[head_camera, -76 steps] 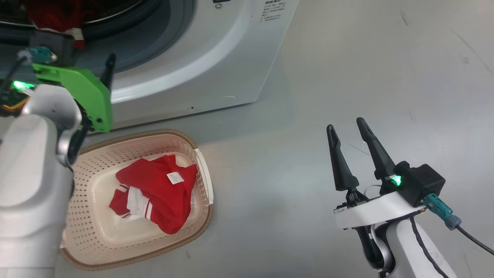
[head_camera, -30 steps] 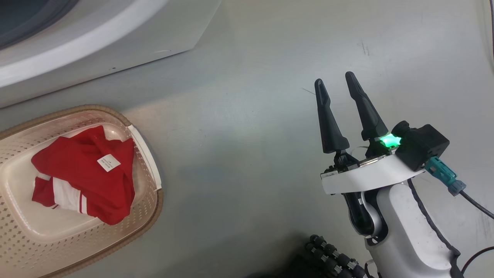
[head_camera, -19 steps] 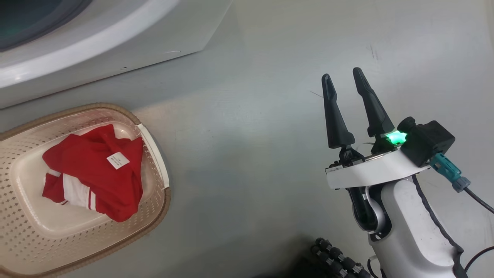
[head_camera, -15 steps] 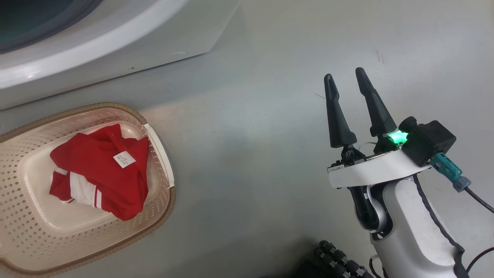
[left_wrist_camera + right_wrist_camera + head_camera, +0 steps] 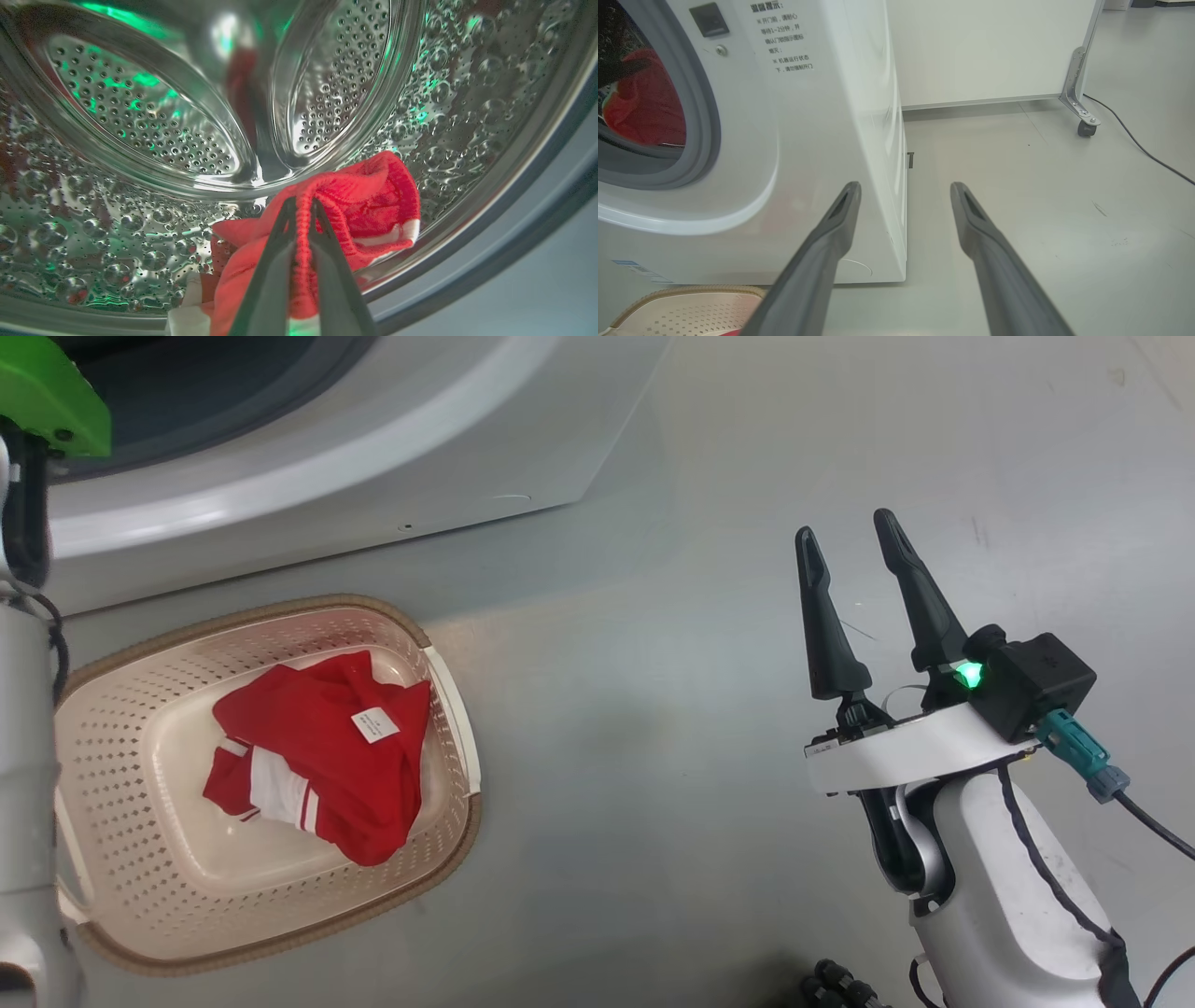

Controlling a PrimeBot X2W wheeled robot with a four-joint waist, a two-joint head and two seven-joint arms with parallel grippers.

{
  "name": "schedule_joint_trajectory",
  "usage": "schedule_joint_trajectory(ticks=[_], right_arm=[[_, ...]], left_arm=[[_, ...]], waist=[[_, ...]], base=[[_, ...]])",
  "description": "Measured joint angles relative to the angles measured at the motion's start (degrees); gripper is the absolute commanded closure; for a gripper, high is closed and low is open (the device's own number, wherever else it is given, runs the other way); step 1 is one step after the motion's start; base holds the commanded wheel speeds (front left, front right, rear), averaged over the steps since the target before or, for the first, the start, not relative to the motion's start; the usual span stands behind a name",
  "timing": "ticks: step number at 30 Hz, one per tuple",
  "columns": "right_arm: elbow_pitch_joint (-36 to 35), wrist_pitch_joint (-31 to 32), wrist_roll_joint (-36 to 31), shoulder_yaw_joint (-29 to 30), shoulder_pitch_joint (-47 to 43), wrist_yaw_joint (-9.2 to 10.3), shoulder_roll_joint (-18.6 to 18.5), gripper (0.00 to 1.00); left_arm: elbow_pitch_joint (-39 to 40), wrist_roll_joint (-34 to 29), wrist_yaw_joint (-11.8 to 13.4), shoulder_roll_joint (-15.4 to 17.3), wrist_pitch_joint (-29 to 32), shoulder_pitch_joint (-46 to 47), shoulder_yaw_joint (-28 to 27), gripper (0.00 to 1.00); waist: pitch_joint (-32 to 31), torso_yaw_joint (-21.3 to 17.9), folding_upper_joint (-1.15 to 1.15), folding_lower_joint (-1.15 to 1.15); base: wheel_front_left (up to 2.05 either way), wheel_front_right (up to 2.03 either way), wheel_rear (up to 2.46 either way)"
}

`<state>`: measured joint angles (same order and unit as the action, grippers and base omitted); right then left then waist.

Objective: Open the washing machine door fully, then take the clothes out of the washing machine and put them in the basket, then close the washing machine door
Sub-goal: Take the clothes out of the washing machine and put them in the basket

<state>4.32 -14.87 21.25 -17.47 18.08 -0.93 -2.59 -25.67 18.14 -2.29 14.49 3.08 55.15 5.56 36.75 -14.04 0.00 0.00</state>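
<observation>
Inside the steel drum of the washing machine, left gripper has its fingers clamped together on a ridge of the red garment. Fold runs along the fingers, rest of the cloth trails back toward the drum's front lip. Right gripper hangs over bare floor, fingers spread wide, nothing held. Basket sits on the floor just in front of the machine's lower front edge, one red piece already in it.

Key relation: basket lies out of the opening and down from the clamped cloth, on the left arm's side, well apart from the right gripper. My read: left arm pulls straight out, then lowers over the basket. Risk: trailing cloth snags on the gasket.
</observation>
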Motion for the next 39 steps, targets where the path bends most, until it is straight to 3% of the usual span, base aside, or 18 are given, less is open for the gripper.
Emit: schedule_joint_trajectory(ticks=[15, 39], right_arm=[[2.6, 0.0, -2.3, 1.0, -4.5, -1.0, -0.1, 0.0], [3.9, 0.0, -4.1, 2.3, -13.0, -1.45, -0.1, 0.0]], left_arm=[[7.3, -0.1, 1.9, -4.4, -17.1, -14.7, 0.1, 1.0], [24.4, -1.6, 4.1, -10.3, -17.5, -33.9, 4.5, 1.0]], waist=[[-8.1, 4.6, 0.0, 0.0], [-21.9, 10.5, 0.0, 0.0]], base=[[0.0, 0.0, 0.0], [0.0, 0.0, 0.0]])
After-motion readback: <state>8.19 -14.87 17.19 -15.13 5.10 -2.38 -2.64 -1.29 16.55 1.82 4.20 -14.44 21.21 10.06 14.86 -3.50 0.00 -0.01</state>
